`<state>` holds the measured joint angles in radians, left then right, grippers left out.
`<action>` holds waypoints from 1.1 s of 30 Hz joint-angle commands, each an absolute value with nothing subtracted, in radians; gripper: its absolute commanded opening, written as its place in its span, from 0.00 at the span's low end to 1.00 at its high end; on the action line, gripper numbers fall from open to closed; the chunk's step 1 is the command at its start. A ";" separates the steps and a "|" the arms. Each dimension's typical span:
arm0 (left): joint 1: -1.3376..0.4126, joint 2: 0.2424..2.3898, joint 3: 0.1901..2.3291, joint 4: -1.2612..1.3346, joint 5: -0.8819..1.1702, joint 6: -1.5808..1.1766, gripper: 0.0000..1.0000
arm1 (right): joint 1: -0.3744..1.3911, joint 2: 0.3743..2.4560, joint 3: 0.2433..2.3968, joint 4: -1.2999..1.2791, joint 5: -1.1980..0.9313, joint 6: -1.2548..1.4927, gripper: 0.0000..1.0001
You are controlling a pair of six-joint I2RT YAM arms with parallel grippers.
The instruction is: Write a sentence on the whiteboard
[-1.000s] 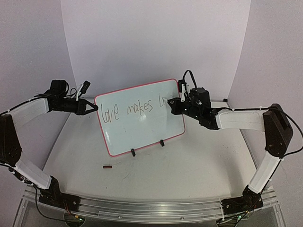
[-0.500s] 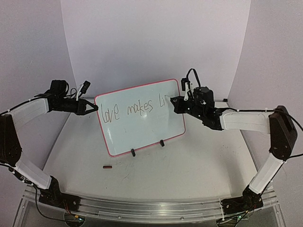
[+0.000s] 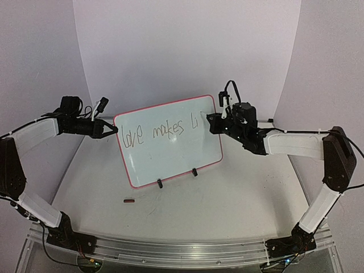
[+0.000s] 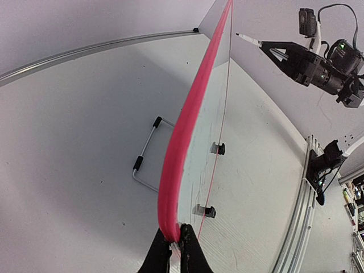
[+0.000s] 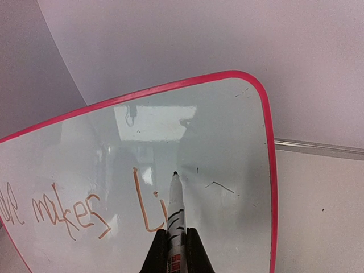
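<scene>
The whiteboard (image 3: pixel 170 151), glossy white with a red-pink frame, stands tilted on the table. The sentence (image 3: pixel 156 131) reads "love makes Li" in thin handwritten strokes along its upper part. My left gripper (image 3: pixel 115 129) is shut on the board's left edge; the left wrist view shows its black fingertips (image 4: pixel 190 250) pinching the pink frame (image 4: pixel 187 125). My right gripper (image 3: pixel 211 122) is shut on a white marker (image 5: pixel 177 207). The marker's dark tip sits just right of the "Li" (image 5: pixel 149 207), at or very close to the board face (image 5: pixel 227 148); contact cannot be told.
Two black clip feet (image 3: pixel 160 183) (image 3: pixel 194 172) hold the board's lower edge. A wire stand (image 4: pixel 145 165) lies behind the board. A small dark-red cap-like object (image 3: pixel 129 200) lies on the table in front. A metal rail (image 3: pixel 182 250) runs along the near edge.
My right gripper has moved rightward along the board with the marker, and an "i" now shows after the "L". The left gripper and the board have stayed put.
</scene>
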<state>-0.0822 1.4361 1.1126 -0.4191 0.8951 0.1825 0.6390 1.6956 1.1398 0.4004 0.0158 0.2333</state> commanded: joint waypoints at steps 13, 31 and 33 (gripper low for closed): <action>-0.094 1.461 1.137 -0.442 0.842 0.237 0.00 | 0.621 1.759 1.240 0.404 0.010 0.194 0.00; -0.093 1.457 1.137 -0.443 0.842 0.237 0.00 | 0.621 1.745 1.164 0.384 -0.054 0.196 0.00; -0.095 1.456 1.137 -0.443 0.843 0.236 0.00 | 0.622 1.743 1.147 0.385 -0.047 0.204 0.00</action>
